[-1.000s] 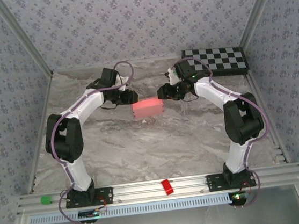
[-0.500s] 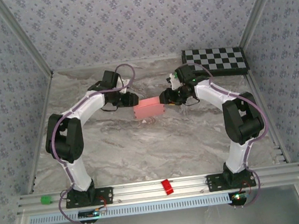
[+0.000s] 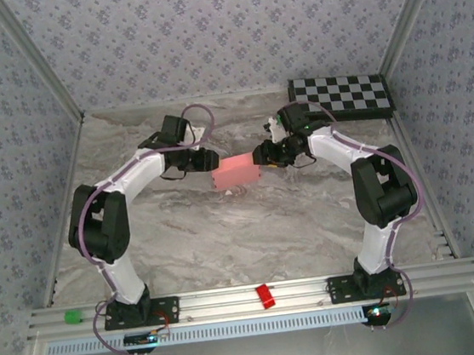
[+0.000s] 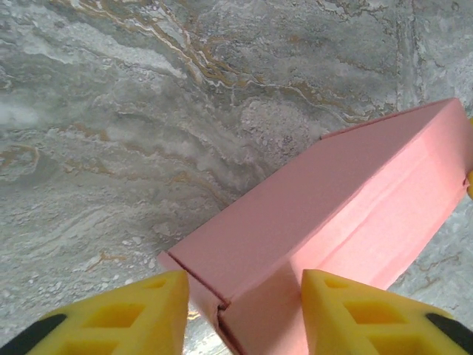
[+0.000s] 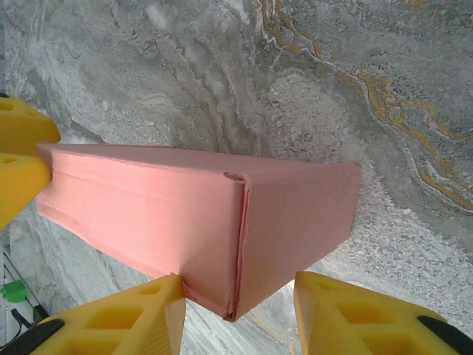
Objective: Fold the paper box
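The paper box (image 3: 235, 172) is a closed pink card box lying in the middle of the marble table (image 3: 227, 239), slightly skewed. My left gripper (image 3: 210, 159) is at its left end and my right gripper (image 3: 257, 154) at its right end. In the left wrist view the box (image 4: 325, 207) has its near corner between the open yellow jaws of the left gripper (image 4: 244, 318), with a gap at the left finger (image 4: 140, 314). In the right wrist view the box (image 5: 185, 207) has a corner between the right gripper's (image 5: 240, 318) jaws; the left finger (image 5: 140, 314) touches it and the right finger (image 5: 355, 314) stands apart.
A black-and-white checkerboard (image 3: 341, 95) lies at the back right corner. A small red block (image 3: 265, 296) and a green block (image 3: 71, 316) sit on the front rail. Patterned walls close in the table on three sides.
The right gripper has come down a little at the box's right end. The box has turned slightly. The left jaws have widened a little.
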{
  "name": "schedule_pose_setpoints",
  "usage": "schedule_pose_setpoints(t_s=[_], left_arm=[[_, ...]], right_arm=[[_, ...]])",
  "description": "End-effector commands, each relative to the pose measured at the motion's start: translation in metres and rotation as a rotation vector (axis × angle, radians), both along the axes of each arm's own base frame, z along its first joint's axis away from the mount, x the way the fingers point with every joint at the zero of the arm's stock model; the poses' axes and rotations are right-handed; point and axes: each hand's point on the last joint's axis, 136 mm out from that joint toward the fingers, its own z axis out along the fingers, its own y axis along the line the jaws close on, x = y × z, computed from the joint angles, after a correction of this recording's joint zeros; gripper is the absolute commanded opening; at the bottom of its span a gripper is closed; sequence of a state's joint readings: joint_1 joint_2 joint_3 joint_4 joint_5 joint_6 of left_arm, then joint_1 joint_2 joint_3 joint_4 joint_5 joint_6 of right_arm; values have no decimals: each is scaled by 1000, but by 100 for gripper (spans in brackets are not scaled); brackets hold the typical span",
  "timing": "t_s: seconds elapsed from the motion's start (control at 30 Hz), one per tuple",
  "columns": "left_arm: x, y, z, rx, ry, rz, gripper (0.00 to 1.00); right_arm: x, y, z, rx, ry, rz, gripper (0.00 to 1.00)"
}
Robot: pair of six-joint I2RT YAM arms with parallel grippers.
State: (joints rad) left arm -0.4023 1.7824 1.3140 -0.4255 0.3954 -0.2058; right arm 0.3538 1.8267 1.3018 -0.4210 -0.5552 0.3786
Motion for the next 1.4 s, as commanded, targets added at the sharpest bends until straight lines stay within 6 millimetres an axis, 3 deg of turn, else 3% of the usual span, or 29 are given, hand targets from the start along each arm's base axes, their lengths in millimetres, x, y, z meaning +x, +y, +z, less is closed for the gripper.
schedule_pose_setpoints(t_s=[0.0,0.2,0.57,0.8,1.0,1.03,1.13,1.37], left_arm=[[4,3,32,-3,-110,5,49],[14,3,68,-2,-248,-25,65],[16,-8,91,99,-436,-212,82],[1,-29,85,149,-558,-496,85],[-16,-43,66,186,-533,-732,85],[-18,-46,62,193,-521,-762,85],[-18,-52,51,219,-517,-816,85],[-24,-68,33,242,-513,-926,85]], right_arm=[[-6,-12,-24,-62,78,-30,44],[1,-7,-11,-37,48,-20,44],[21,0,40,29,-86,-7,50],[18,-22,57,-39,-197,-53,53],[7,-54,49,-69,-201,-127,54],[-1,-61,36,-81,-172,-135,53],[-9,-74,26,-94,-147,-165,53],[-15,-89,18,-100,-129,-209,53]])
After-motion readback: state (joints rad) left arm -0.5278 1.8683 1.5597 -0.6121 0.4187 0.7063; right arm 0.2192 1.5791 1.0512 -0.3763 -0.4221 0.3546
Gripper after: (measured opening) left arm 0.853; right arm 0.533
